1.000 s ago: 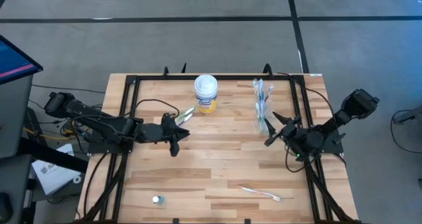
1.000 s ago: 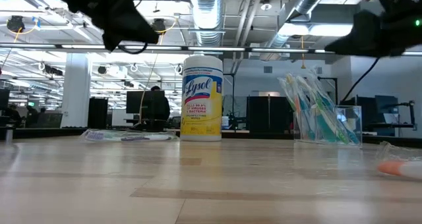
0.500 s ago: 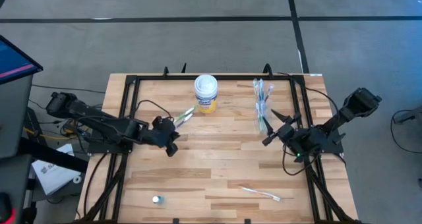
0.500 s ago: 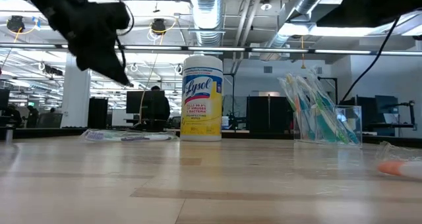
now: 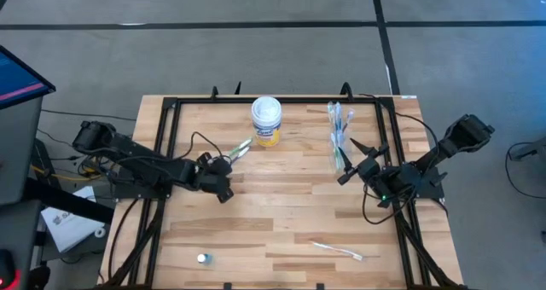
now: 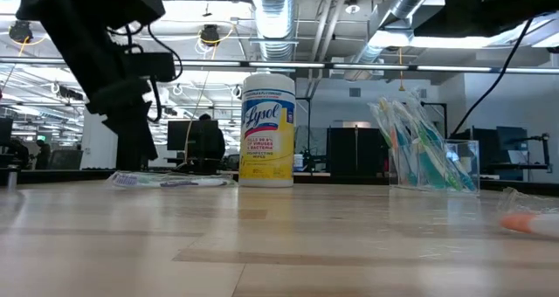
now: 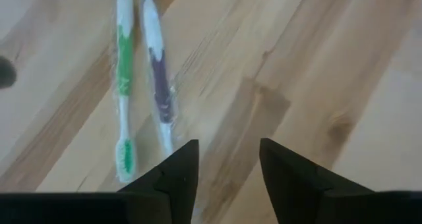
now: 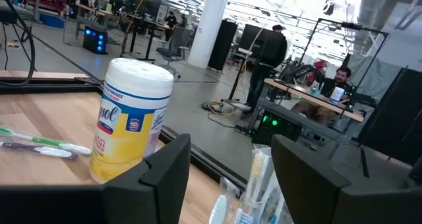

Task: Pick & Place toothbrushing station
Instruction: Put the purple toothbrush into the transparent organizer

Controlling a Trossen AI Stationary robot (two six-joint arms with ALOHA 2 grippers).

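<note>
- High view, left side: the left gripper (image 5: 223,190) hangs low over the tabletop (image 5: 281,222), jaws apart and empty, just beside two wrapped toothbrushes (image 5: 238,149) near the canister (image 5: 266,122).
- Those toothbrushes look light, stiff and slim; their film wrap is probably slippery, so I would pinch mid-handle, across the width.
- Since a second ago the left arm has drawn back and dipped, and its jaws have spread.
- Right side: the right gripper (image 5: 348,163) waits with jaws wide apart, empty, beside the clear cup of toothbrushes (image 5: 339,135); it has risen a little.
</note>
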